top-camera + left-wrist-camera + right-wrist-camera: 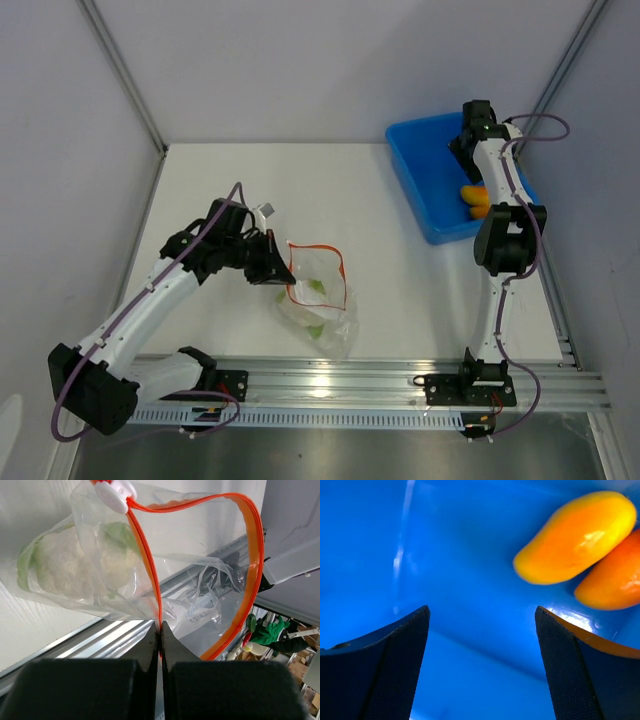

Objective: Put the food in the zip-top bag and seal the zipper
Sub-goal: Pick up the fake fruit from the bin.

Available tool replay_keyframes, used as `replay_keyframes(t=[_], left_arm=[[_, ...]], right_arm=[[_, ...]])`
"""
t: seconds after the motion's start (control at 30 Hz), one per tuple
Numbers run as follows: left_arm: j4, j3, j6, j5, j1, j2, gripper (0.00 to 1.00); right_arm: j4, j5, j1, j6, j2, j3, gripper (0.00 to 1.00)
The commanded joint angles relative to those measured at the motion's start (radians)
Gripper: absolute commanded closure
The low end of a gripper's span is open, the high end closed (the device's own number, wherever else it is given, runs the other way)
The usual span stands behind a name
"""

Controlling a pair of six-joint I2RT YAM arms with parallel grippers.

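The clear zip-top bag (320, 305) lies on the table's middle, its mouth held wide so the orange-red zipper (252, 565) forms a loop. My left gripper (160, 625) is shut on the left edge of that strip. A white-and-green cauliflower piece of food (65, 565) sits inside the bag. Over at the back right, my right gripper (482, 617) hangs open inside the blue bin, nothing between its fingers. A yellow-orange piece (575, 537) and a red-orange piece (615, 577) lie side by side just beyond its right finger (580, 670).
The blue bin (415, 175) stands at the back right against the wall. A white slider tab (116, 495) sits on the zipper's far end. A metal rail (330, 385) runs along the near table edge, just in front of the bag's bottom.
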Motion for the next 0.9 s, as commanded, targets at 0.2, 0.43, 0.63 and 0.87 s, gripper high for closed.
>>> replay_keyframes(t=[0.2, 0.43, 0.63, 0.87], left_arm=[[0.037, 0.096, 0.093, -0.036, 0.008, 0.083, 0.99], [-0.006, 0.169, 0.142, -0.036, 0.012, 0.166, 0.99], [-0.036, 0.209, 0.178, -0.036, 0.032, 0.22, 0.99], [-0.061, 0.251, 0.211, -0.007, 0.072, 0.273, 0.99]], right_arm=[[-0.088, 0.058, -0.042, 0.15, 0.088, 0.053, 0.13], [-0.099, 0.1, -0.049, 0.204, 0.14, 0.076, 0.13], [-0.12, 0.126, -0.055, 0.253, 0.163, 0.074, 0.12], [-0.12, 0.135, -0.075, 0.296, 0.188, 0.08, 0.12]])
